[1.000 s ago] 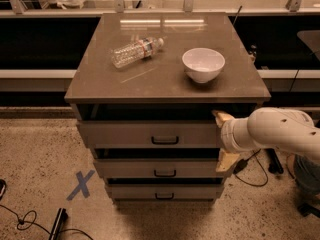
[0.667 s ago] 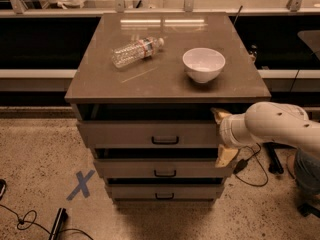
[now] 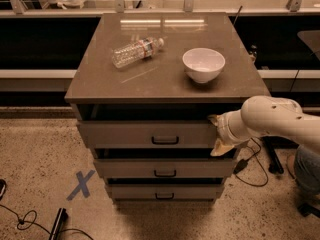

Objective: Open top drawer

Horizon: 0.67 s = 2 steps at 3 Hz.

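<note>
Drawers stack three high under the bench (image 3: 100, 86) at mid-frame. We see the top drawer (image 3: 125, 134), the tallest front, with a dark gap above it and its black handle (image 3: 165, 140) untouched. Our gripper (image 3: 216, 134) sits at that drawer's right end, fingers (image 3: 220, 149) spread wide, one by the panel's upper edge and one by its lower. A bottle (image 3: 136, 51) lies beside a white bowl (image 3: 203, 64) on the bench.

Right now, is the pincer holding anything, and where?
Cannot tell: pincer sits at the top drawer front's right end, away from its handle; contact is not visible.
</note>
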### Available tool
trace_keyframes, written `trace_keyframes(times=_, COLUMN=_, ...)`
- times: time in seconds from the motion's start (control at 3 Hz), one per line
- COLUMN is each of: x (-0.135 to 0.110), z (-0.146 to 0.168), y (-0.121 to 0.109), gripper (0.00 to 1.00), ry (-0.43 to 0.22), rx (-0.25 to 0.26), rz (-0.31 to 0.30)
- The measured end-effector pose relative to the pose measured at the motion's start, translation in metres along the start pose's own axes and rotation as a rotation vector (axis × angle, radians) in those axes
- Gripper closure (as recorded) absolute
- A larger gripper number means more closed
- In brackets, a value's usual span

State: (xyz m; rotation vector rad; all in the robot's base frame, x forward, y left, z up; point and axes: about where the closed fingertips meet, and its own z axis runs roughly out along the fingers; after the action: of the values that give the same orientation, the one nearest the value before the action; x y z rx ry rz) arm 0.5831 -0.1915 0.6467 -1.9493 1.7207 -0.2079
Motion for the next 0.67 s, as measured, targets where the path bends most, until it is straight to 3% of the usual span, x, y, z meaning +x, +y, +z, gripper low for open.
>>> trace_keyframes(times=0.67, x=-0.004, z=-0.019, y=0.023, gripper=0.23, ry=0.012, rx=-0.042, rz=0.001)
